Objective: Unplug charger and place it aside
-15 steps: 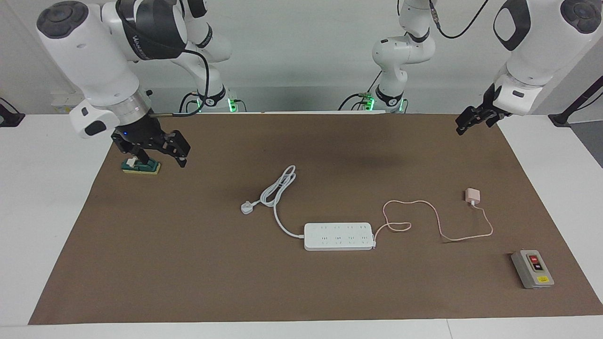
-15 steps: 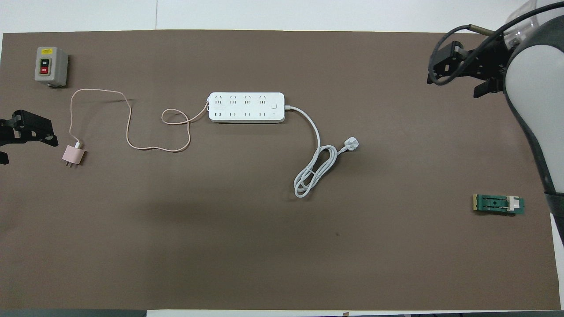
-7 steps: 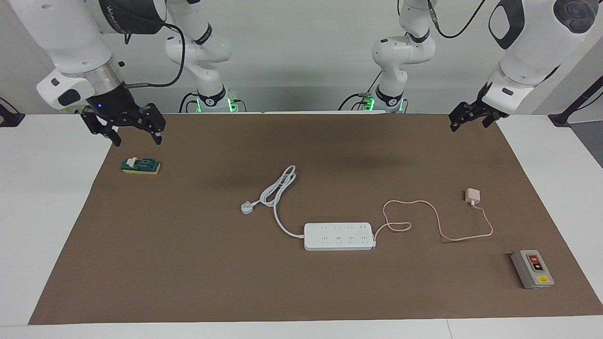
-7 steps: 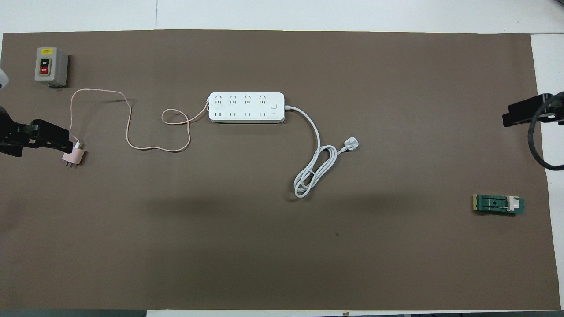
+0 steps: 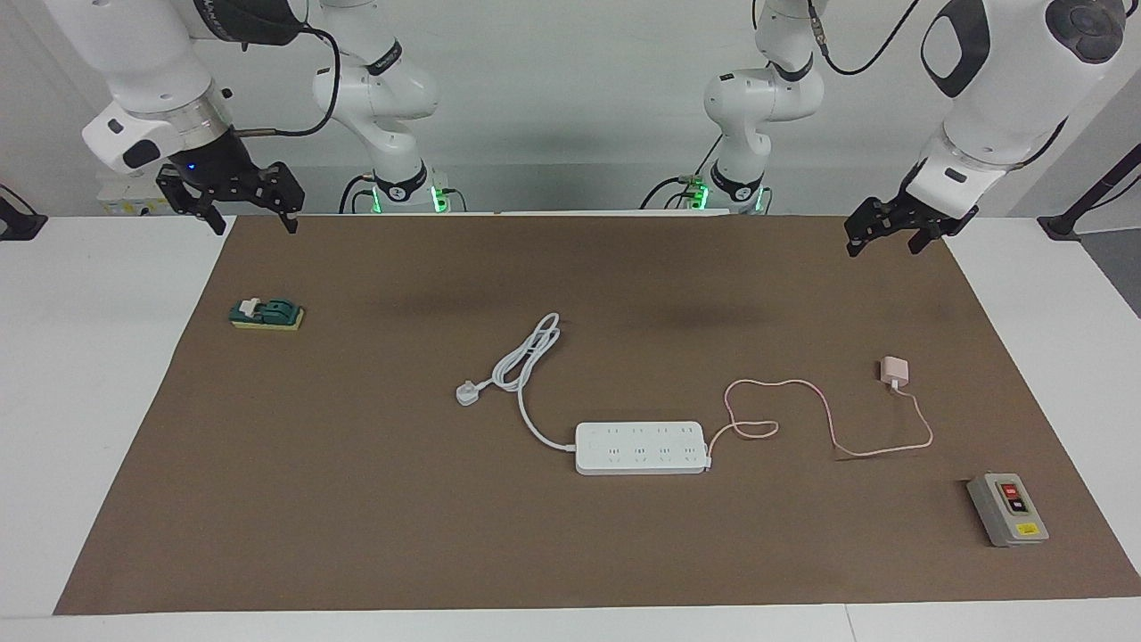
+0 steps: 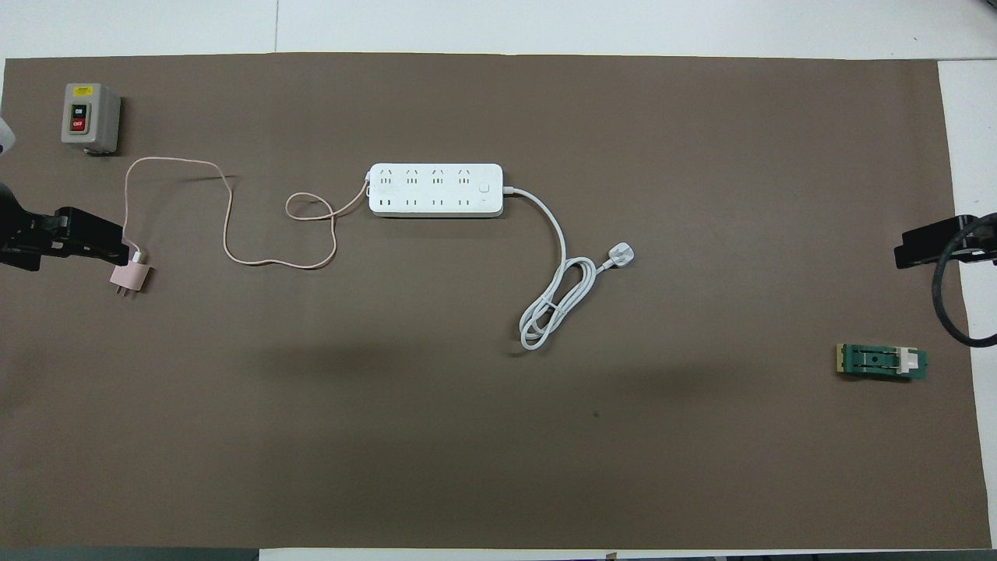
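Charger point(image 5: 894, 369): we see it unplugged, lying aside on the worktop point(image 5: 357, 499)
Left gripper point(image 5: 881, 236): raised, released
Right gripper point(image 5: 241, 201): raised, released
Left: we judge nothing

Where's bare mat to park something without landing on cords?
The widest bare patch lies between the power strip with its white cord and the green block, plus the whole mat strip nearest the robots. It is crowded between the strip and the switch box, where the charger and its pink cable loop.
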Robot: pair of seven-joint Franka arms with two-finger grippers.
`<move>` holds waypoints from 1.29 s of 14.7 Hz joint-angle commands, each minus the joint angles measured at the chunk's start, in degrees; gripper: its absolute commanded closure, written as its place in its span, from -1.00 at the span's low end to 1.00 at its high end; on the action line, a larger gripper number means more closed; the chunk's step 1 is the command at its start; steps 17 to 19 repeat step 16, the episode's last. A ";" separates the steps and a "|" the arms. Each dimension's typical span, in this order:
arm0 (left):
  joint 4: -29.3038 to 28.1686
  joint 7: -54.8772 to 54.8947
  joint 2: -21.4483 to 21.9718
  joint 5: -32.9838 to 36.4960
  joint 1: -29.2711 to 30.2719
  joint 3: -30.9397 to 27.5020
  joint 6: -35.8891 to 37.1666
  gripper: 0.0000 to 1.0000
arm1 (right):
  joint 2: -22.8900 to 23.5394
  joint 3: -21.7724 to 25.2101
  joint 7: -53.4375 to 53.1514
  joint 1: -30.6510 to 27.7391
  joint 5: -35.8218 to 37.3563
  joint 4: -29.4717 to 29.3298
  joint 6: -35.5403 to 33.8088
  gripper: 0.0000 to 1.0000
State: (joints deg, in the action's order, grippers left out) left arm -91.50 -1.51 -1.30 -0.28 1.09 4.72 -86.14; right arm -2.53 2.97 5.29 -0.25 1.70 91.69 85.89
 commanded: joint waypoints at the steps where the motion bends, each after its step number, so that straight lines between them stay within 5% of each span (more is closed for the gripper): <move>1: 0.53 0.81 -0.28 0.81 -0.83 -0.68 0.09 -1.00 | -1.51 -1.04 1.57 -1.15 1.11 2.00 0.86 -1.00; 19: 1.41 0.81 -0.46 0.46 -0.92 -0.68 0.27 -1.00 | -1.51 -1.04 0.95 -0.36 1.02 1.74 0.69 -1.00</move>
